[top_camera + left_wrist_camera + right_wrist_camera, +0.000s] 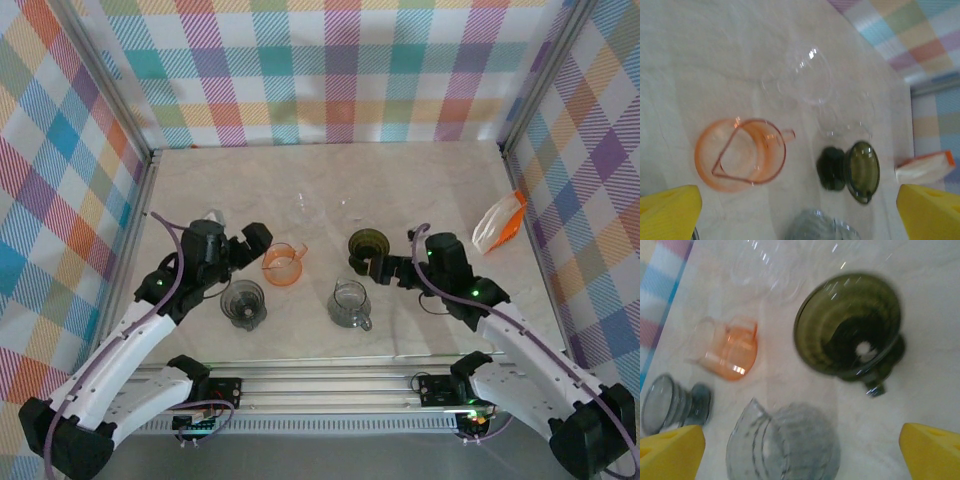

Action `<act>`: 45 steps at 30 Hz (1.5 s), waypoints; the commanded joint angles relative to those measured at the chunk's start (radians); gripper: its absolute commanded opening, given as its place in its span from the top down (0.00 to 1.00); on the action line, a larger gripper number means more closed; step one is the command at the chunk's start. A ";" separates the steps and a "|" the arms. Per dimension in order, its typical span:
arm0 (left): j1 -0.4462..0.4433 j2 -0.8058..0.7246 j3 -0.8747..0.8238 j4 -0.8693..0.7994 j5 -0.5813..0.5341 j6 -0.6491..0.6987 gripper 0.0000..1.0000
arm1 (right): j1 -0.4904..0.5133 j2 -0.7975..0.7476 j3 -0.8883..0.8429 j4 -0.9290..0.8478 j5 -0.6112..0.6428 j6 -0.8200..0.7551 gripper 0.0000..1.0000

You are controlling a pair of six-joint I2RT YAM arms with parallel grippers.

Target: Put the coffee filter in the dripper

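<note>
The right tool [800, 455] hangs with its yellow fingertips [671, 452] spread wide, one at each near corner. Between them, nearest, lies a grey ribbed jug [782, 447]. Farther off to the right, a dark green dripper [847, 322] stands upright so that its mouth faces the camera and the hole in its bottom shows. To the left sits an orange jug [732, 350]. Further left, a grey dripper [667, 402] stands upright. Blurred clear glassware [765, 265] stands farthest off on the pale surface [920, 390].

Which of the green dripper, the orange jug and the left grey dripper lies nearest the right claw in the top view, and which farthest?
From the right claw:
1. Green dripper, just beside it.
2. Orange jug, further left, mid-table.
3. Left grey dripper, farthest, far left.
</note>
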 commanded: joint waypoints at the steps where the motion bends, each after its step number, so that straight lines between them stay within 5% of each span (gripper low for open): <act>1: -0.065 -0.008 -0.050 -0.073 0.042 -0.021 0.01 | 0.072 0.070 -0.004 -0.021 -0.093 -0.076 0.01; 10: -0.120 -0.028 -0.153 0.012 0.119 -0.040 0.11 | 0.112 0.304 0.075 0.022 -0.213 -0.216 0.02; 26: -0.119 -0.116 -0.220 -0.020 0.145 -0.065 0.25 | 0.152 0.578 0.266 0.040 -0.476 -0.306 0.21; 35: -0.120 -0.147 -0.167 -0.130 0.090 -0.034 0.22 | 0.184 0.541 0.302 0.071 -0.249 -0.216 0.17; 45: -0.120 -0.170 -0.019 -0.469 -0.233 -0.054 0.17 | 0.320 0.506 0.404 -0.048 -0.029 -0.179 0.18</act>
